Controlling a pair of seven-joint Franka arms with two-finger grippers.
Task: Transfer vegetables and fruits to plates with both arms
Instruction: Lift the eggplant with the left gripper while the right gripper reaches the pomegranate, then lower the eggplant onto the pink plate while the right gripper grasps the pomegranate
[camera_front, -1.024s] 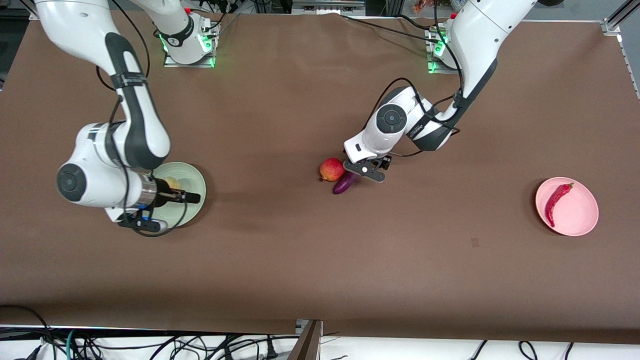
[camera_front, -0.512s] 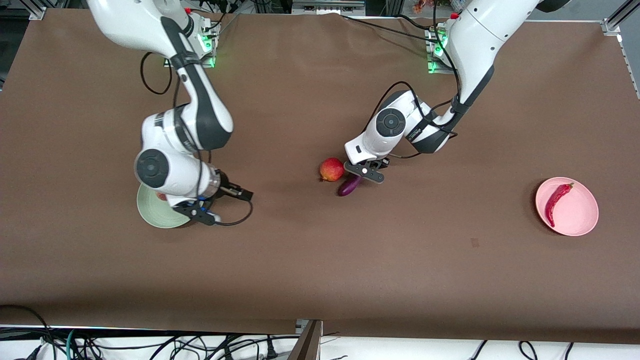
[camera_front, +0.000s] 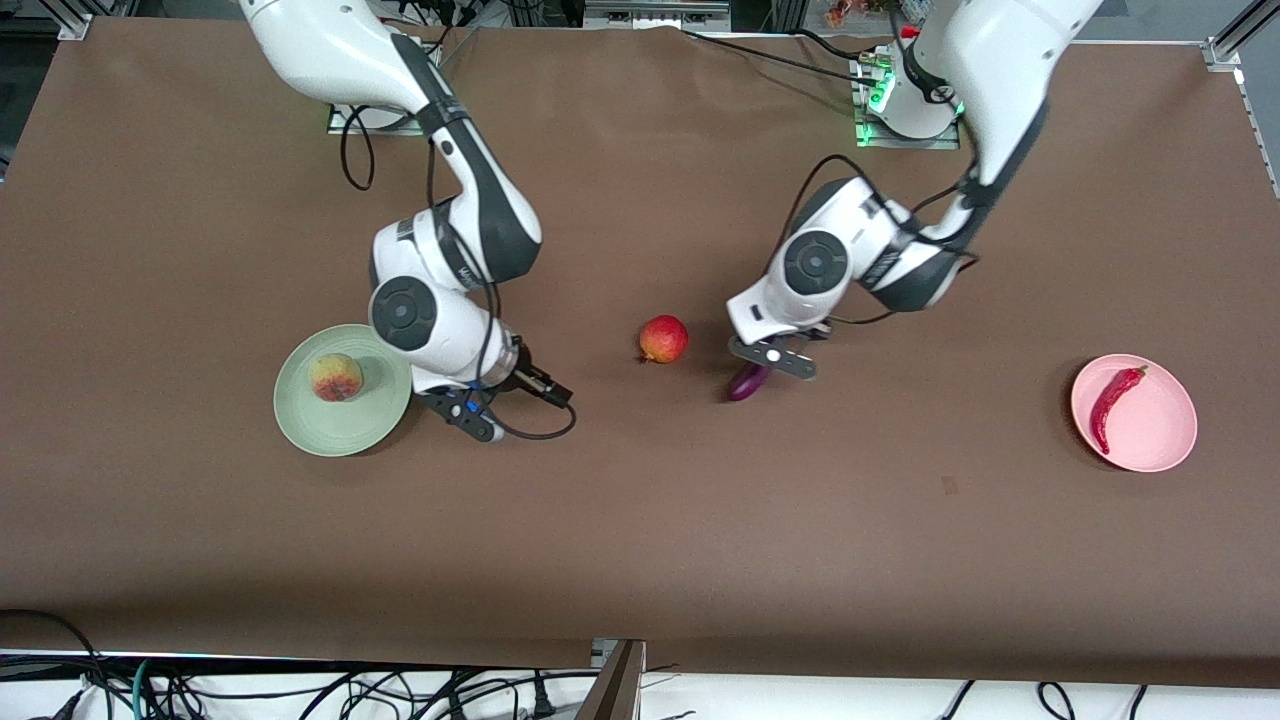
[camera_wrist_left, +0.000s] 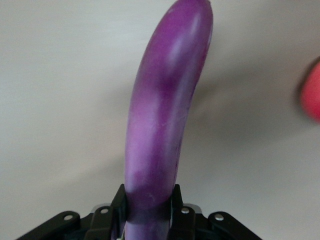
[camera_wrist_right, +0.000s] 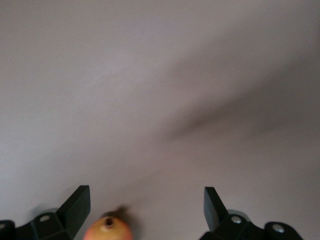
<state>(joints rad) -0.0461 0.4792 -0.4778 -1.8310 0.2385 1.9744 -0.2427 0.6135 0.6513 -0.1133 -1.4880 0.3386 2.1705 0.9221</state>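
The left tool is clamped on the stem end of the purple eggplant, its fingers pressed against both sides, and the fruit's rounded tip sticks out away from the tool. In the front view this left tool hangs over the bare tabletop with the eggplant pointing out from under it. The red fruit rests on the tabletop near the tool, toward the right arm's end.

The right tool is spread wide and holds nothing. It is over the tabletop just beside the pale green plate, where the peach sits. A rounded orange-yellow fruit shows low between its fingers in the right wrist view.

Well away from both tools, at the left arm's end, the pink plate holds the red chili pepper.
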